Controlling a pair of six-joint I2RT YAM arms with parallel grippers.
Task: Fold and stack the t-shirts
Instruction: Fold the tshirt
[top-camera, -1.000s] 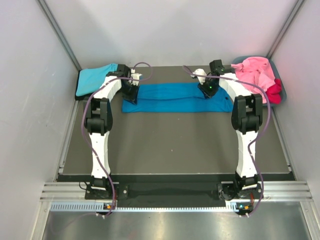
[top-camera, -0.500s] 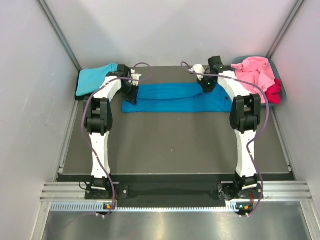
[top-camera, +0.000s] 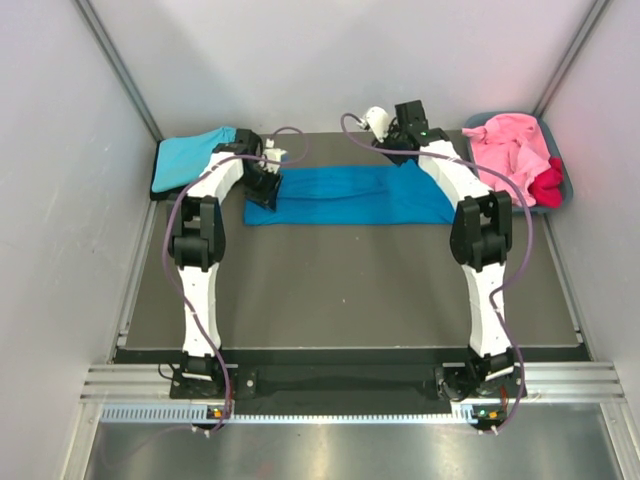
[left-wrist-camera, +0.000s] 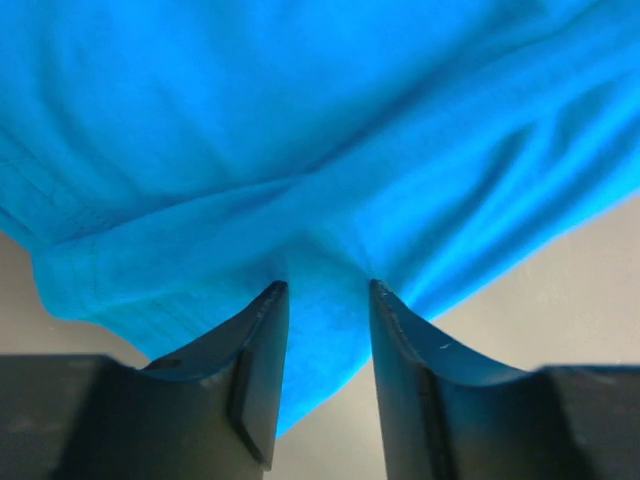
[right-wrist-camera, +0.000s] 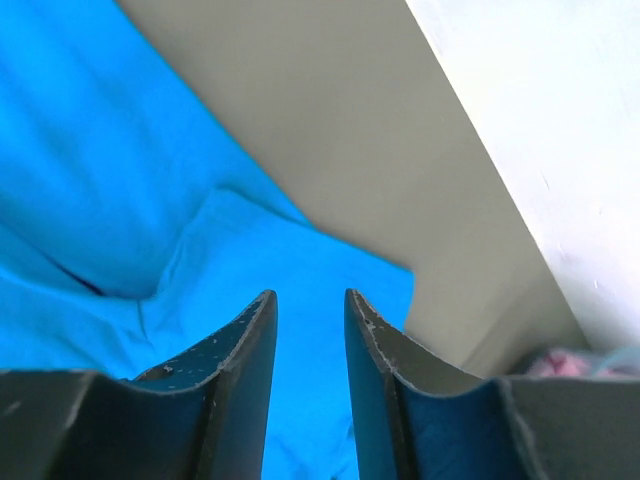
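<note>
At the far left corner the turquoise shirt (top-camera: 188, 157) lies folded and off to the side; I judge that is where the stack goes, out of the way of my folding.

My left pincer (left-wrist-camera: 322, 292) is low over the left end of the blue shirt (top-camera: 345, 195). Its jaws stand part-way apart, and a ridge of cloth runs up between the tips. I cannot tell whether that ridge touches them, but I see no squeeze on it.

The blue shirt lies stretched crosswise as a long narrow band on the far half of the table (top-camera: 350, 280), one end by each arm so that both can work it at once. It looks folded lengthwise already, with the short folds not yet made.

My right pincer (right-wrist-camera: 310, 298) hangs above the shirt's far right corner, jaws apart with nothing between them and well clear of the cloth.

At the far right, the tub (top-camera: 566, 190) holds the pink shirts (top-camera: 503, 143) and the crimson shirt (top-camera: 548, 186), bunched and unfolded, waiting their turn.
</note>
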